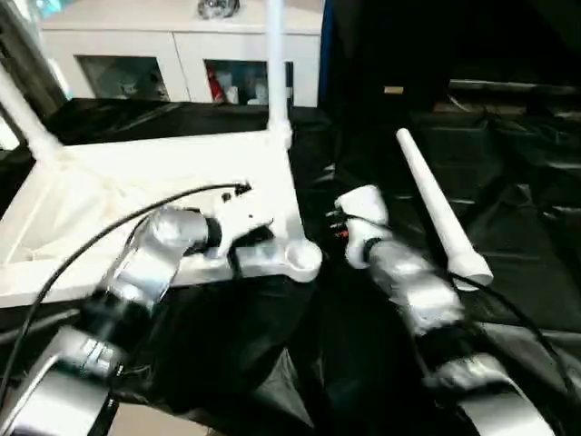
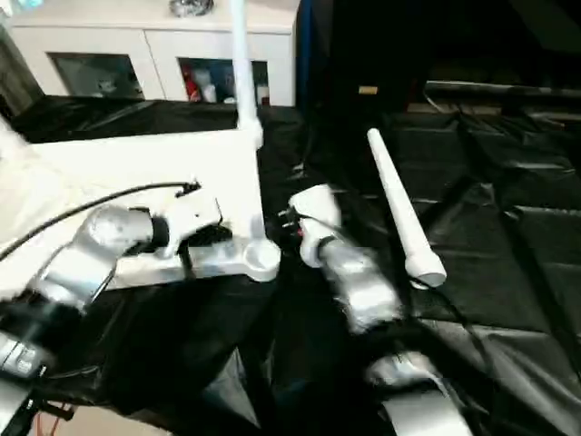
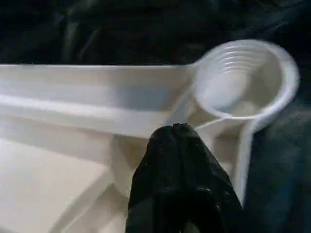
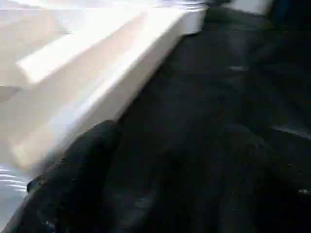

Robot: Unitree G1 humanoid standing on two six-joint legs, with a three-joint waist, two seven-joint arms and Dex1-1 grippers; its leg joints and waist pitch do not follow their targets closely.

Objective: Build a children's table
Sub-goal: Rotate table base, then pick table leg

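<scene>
In the left eye view the white plastic table top [image 1: 163, 173] lay upside down on black sheeting [image 1: 508, 227], two legs socketed, a loose tapered leg [image 1: 440, 213] beside it; light, stiff and slick, best taken mid-shaft. In the left wrist view the left gripper [image 3: 181, 150], closed and empty, hovered by the empty corner socket [image 3: 243, 80]. In the right wrist view the right gripper [image 4: 160, 165] stood wide open, holding nothing.

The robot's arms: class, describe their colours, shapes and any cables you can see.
Both forearms are silver, rounded cylinders with black bands: left arm, right arm. White housings sit at the wrists. A thin black cable arcs over the left arm. The left gripper has black fingers.
</scene>
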